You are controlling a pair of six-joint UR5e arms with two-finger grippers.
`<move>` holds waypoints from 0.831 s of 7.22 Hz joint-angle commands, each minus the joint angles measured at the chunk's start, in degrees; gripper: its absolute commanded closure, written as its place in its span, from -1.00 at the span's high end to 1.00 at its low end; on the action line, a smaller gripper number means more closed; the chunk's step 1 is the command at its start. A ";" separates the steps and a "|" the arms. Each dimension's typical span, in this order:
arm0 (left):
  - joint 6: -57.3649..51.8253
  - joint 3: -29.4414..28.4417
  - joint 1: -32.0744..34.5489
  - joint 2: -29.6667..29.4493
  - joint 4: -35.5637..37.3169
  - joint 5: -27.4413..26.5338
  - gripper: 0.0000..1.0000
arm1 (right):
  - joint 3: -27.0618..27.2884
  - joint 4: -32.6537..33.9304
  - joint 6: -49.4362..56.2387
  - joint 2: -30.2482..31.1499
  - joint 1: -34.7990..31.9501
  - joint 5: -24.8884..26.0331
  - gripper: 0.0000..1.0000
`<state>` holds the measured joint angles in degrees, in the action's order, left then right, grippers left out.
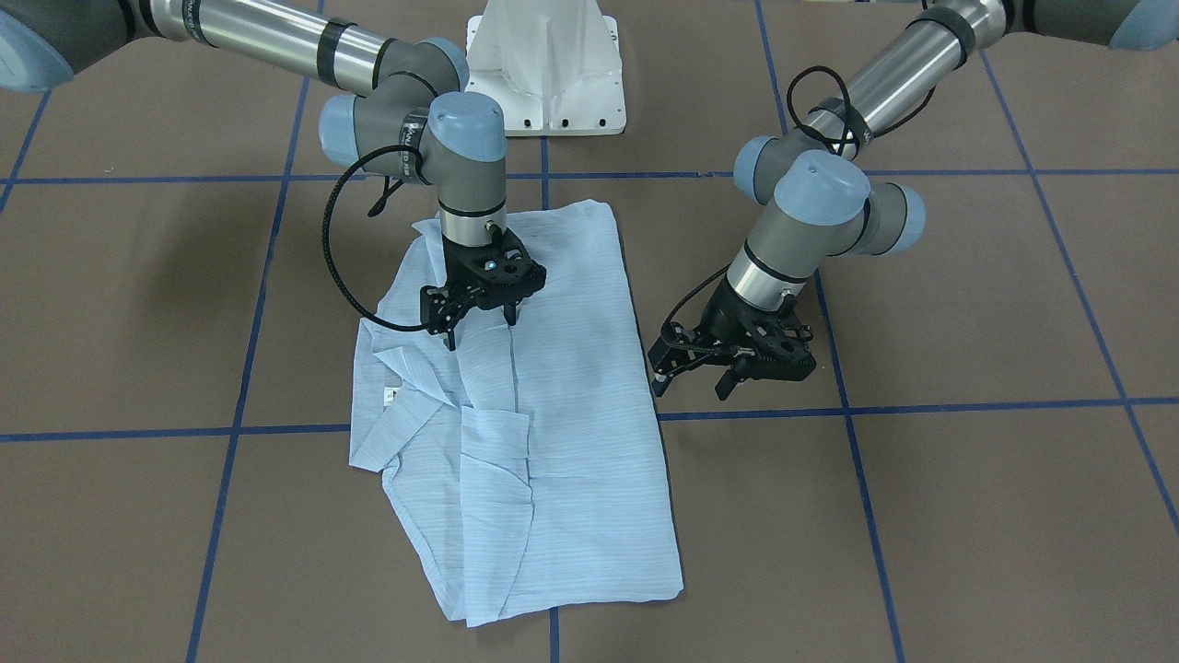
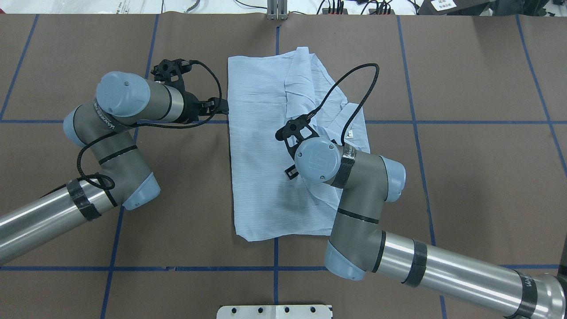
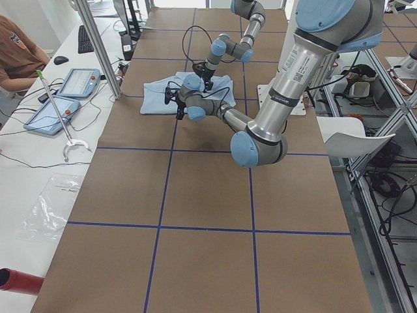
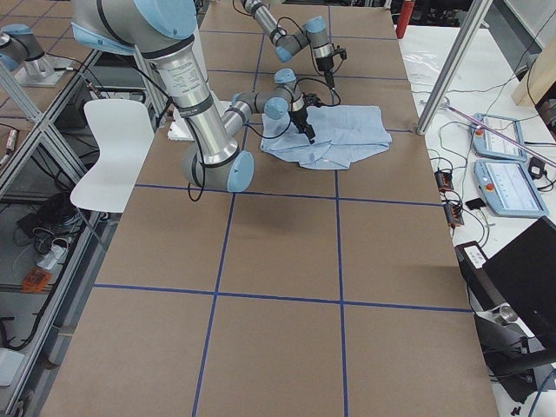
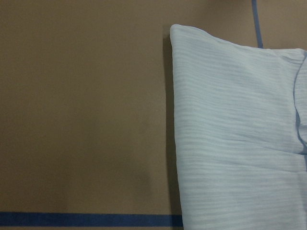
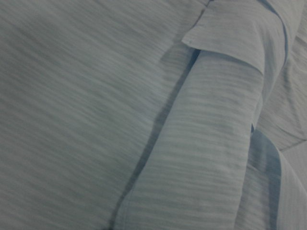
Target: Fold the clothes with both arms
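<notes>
The shirt [image 1: 553, 414] lies flat in the middle of the table [image 1: 967, 516], already folded in to a long panel. Its edge on the robot's left is a clean, straight fold. The opposite side is rumpled, with the collar [image 1: 405, 364] and a loose flap [image 1: 493, 442] bunched on top. Judging by this, the lengthwise folds are largely done, while the collar side needs smoothing and the crosswise fold is not yet made.

The right gripper [image 1: 481, 331] hangs over the shirt near the collar. Its fingers are spread and hold nothing; whether their tips touch the cloth I cannot tell. The left gripper [image 1: 689, 387] sits just beside the shirt's straight edge, its fingers apart and empty.

The right arm's black cable [image 1: 345, 276] loops over the collar side and could snag on a lift. A white pedestal [image 1: 545, 74] stands beyond the shirt's hem, apart from it.
</notes>
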<state>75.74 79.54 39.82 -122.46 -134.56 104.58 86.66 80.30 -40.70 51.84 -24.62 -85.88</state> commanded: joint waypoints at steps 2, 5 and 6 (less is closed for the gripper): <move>0.20 0.00 0.00 -0.32 0.00 0.01 1.00 | 0.43 0.11 0.44 0.45 -1.65 -0.43 1.00; 0.37 0.00 0.00 -0.85 0.26 0.01 1.00 | 1.93 0.03 0.71 3.17 -4.03 -2.72 1.00; 0.37 0.00 0.00 -0.94 0.09 0.01 1.00 | 1.84 -0.06 0.71 3.87 -4.03 -2.63 1.00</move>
<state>76.08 79.54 39.82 -123.23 -134.40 104.59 88.39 80.30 -40.03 54.73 -28.42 -88.46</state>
